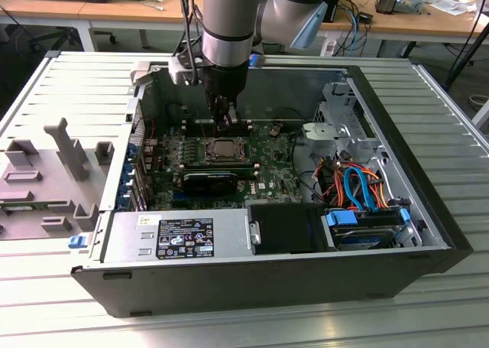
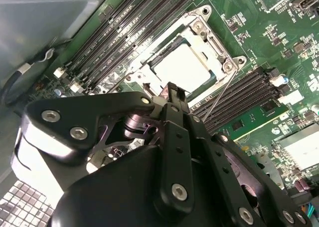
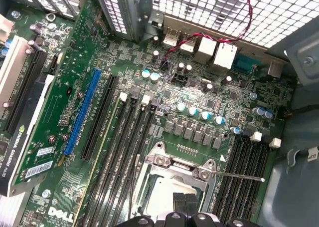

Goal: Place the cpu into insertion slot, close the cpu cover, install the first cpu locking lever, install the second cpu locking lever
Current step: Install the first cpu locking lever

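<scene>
The cpu (image 2: 182, 67) lies flat in the insertion slot (image 2: 207, 12), its silver top showing through the window of the cpu cover (image 2: 212, 42), which lies down over it. A thin locking lever (image 3: 239, 176) sticks out sideways from the slot over the memory slots; it is also a thin wire (image 2: 219, 95) in the second wrist view. My gripper (image 1: 225, 125) hangs just above the far edge of the slot (image 1: 208, 151). Its fingers (image 2: 172, 91) are pressed together with nothing between them. In the first wrist view the gripper (image 3: 185, 203) sits over the cpu (image 3: 157, 204).
Long black memory slots (image 3: 114, 137) run on both sides of the socket. A black expansion card (image 1: 205, 181) lies in front of it and a blue slot (image 3: 82, 112) beside it. Drive bay cables (image 1: 351, 183), the power supply (image 1: 179, 237) and case walls close in. A grey fixture (image 1: 46, 172) sits outside.
</scene>
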`<state>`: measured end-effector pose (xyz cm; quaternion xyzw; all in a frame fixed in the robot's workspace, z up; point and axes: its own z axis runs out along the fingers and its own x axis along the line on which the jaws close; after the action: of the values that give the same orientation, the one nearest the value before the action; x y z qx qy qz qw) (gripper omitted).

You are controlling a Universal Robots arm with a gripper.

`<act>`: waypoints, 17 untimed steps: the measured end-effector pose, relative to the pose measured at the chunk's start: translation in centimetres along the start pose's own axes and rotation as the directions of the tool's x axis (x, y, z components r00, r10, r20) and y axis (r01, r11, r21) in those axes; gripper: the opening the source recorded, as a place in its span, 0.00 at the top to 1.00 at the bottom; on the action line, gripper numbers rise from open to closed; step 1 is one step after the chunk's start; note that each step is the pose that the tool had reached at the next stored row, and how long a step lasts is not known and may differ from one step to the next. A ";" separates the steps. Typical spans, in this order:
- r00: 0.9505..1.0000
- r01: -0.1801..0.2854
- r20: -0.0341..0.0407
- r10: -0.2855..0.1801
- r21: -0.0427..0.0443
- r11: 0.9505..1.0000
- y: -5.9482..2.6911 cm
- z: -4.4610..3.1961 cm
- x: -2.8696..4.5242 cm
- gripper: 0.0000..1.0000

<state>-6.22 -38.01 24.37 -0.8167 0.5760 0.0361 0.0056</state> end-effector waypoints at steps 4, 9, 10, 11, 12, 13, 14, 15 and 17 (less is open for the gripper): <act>0.999 0.035 -0.001 -0.035 -0.002 0.999 0.00 0.00 0.00 0.89; 0.998 0.066 -0.002 -0.066 -0.004 0.998 0.00 0.00 0.00 0.89; 0.997 0.076 -0.002 -0.076 -0.005 0.997 0.00 0.00 0.00 0.89; 0.997 0.082 -0.002 -0.082 -0.005 0.997 0.00 0.00 0.00 0.89; 0.996 0.087 -0.003 -0.087 -0.006 0.996 0.00 0.00 0.00 0.89; 0.996 0.094 -0.003 -0.094 -0.006 0.996 0.00 0.00 0.00 0.89; 0.995 0.099 -0.003 -0.099 -0.007 0.995 0.00 0.00 0.00 0.89; 0.994 0.107 -0.003 -0.107 -0.007 0.994 0.00 0.00 0.00 0.89; 0.993 0.118 -0.003 -0.118 -0.008 0.993 0.00 0.00 0.00 0.89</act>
<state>-6.22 -38.01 24.37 -0.8494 0.5265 0.0363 0.0035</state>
